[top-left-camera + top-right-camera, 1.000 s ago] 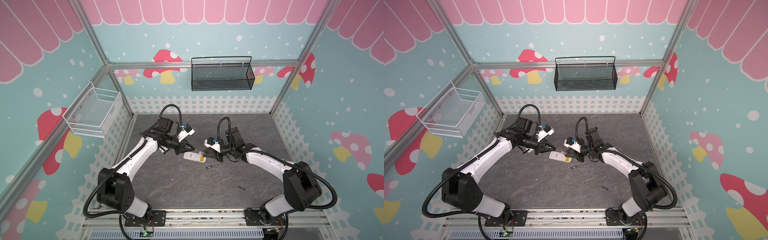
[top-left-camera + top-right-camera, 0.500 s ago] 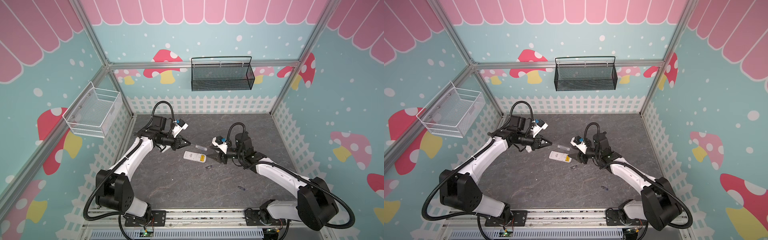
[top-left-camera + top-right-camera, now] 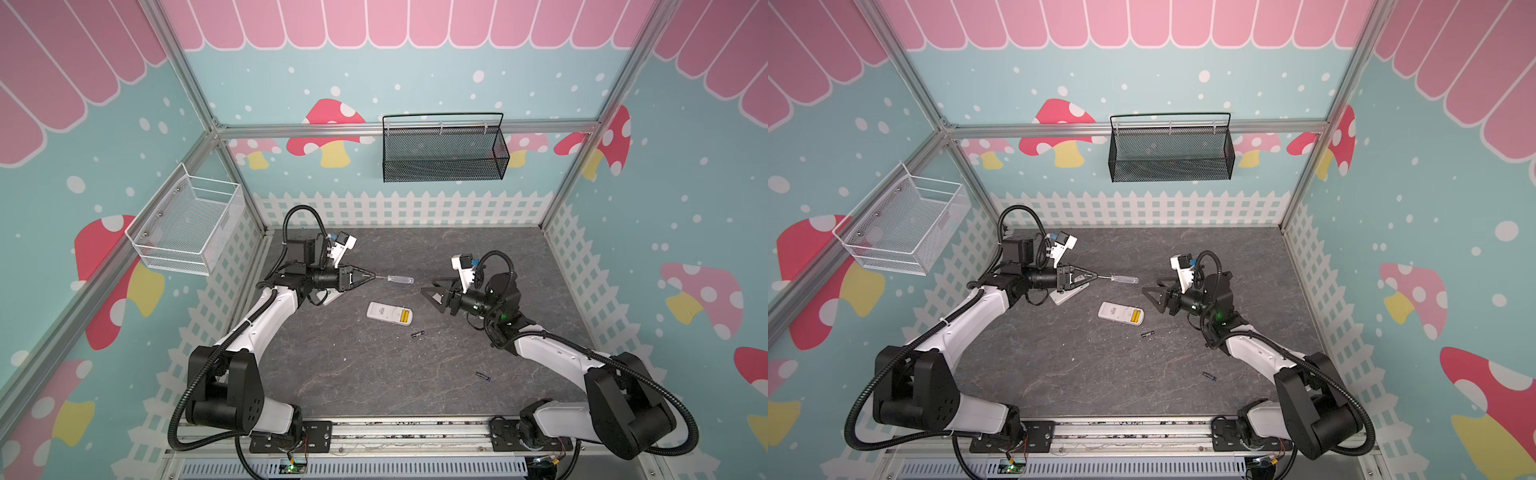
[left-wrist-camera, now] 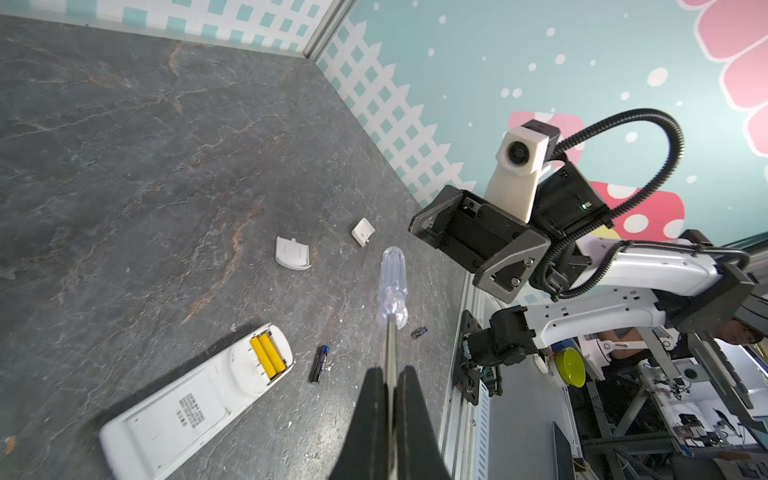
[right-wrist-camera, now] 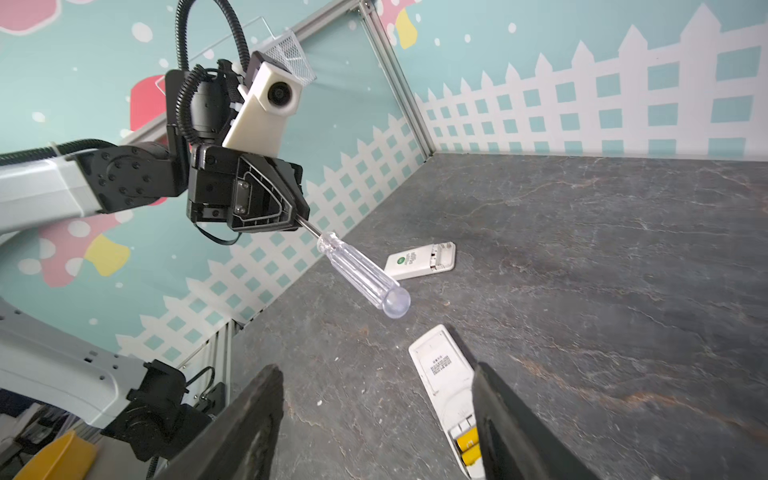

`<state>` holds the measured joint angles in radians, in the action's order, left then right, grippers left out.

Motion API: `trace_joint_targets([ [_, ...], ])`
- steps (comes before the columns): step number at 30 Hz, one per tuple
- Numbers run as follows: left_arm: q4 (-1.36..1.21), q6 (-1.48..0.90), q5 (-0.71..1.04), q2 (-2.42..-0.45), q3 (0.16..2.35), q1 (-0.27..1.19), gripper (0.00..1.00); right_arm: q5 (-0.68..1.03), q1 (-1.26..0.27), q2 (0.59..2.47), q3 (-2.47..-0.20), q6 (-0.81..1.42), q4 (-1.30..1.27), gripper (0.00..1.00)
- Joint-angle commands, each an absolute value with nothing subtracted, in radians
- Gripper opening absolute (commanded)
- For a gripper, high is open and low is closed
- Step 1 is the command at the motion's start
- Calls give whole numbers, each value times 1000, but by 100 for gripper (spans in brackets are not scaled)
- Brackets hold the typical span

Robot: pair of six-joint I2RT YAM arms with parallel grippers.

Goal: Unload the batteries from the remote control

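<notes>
Batteries: I see the yellow pair (image 3: 405, 317) seated in the remote (image 3: 381, 311), one dark battery (image 3: 417, 333) at its 5 o'clock and a second dark battery (image 3: 483, 376) farther out. The left gripper (image 3: 372, 276) clenches the screwdriver (image 3: 400, 279) by its shaft. The right gripper (image 3: 429, 287) is released.

Opened right gripper (image 3: 427, 285) wide, withdrew rightward; pulled left gripper (image 3: 372, 275) leftward with screwdriver (image 3: 399, 279) pinched by shaft; both off remote control (image 3: 384, 311) now.

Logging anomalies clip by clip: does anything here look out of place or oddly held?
Yes. The left gripper clamps the clear-handled screwdriver by its metal shaft, so the handle sticks out toward the open right gripper. Otherwise, two dark batteries lie loose on the table, and two yellow batteries sit in the remote control.
</notes>
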<state>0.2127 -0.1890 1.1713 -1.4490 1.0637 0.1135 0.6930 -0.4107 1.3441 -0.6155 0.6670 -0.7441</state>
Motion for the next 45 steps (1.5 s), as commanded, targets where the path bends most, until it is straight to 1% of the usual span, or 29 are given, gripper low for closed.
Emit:
trace_joint_targets([
  [1,40,-305,1251,-1426,1037,114,0,785,-390,1397,-658,795,-873,74],
  [5,-84,-399,1296,-1422,998,115,0,861,-385,1470,-699,853,-957,74],
  [7,-220,-473,1296,-1429,957,120,0,904,-387,1512,-716,893,-1033,74],
  [10,-340,-570,1315,-1431,942,130,0,952,-389,1570,-756,961,-1102,74],
  [14,-347,-538,1314,-1444,931,132,0,1010,-414,1617,-818,974,-1119,72],
  [18,-347,-541,1321,-1445,934,138,0,1041,-427,1683,-879,1035,-1126,59],
  [22,-349,-502,1321,-1453,920,137,0,1118,-434,1751,-935,1081,-1098,52],
  [24,-350,-508,1326,-1454,931,139,0,1124,-433,1792,-943,1168,-1113,51],
  [28,-342,-476,1338,-1455,929,134,0,1139,-437,1848,-925,1372,-1351,49],
  [33,-331,-466,1339,-1459,933,135,0,1115,-443,1881,-931,1476,-1445,46],
  [35,-287,-415,1334,-1463,933,133,0,1122,-450,1886,-941,1483,-1460,44],
  [36,-250,-375,1328,-1466,936,132,0,1125,-454,1890,-949,1482,-1459,42],
  [39,-125,-289,1310,-1470,968,137,0,1111,-457,1891,-956,1503,-1470,32],
  [42,115,-93,1281,-1470,1016,136,0,1114,-461,1923,-965,1512,-1483,12],
  [43,136,-63,1271,-1470,1015,137,0,1117,-461,1925,-966,1506,-1480,6],
  [44,138,-53,1256,-1471,1015,136,5,1119,-459,1927,-965,1500,-1476,1],
  [45,141,-60,1243,-1471,1020,135,15,1117,-456,1927,-961,1497,-1474,0],
])
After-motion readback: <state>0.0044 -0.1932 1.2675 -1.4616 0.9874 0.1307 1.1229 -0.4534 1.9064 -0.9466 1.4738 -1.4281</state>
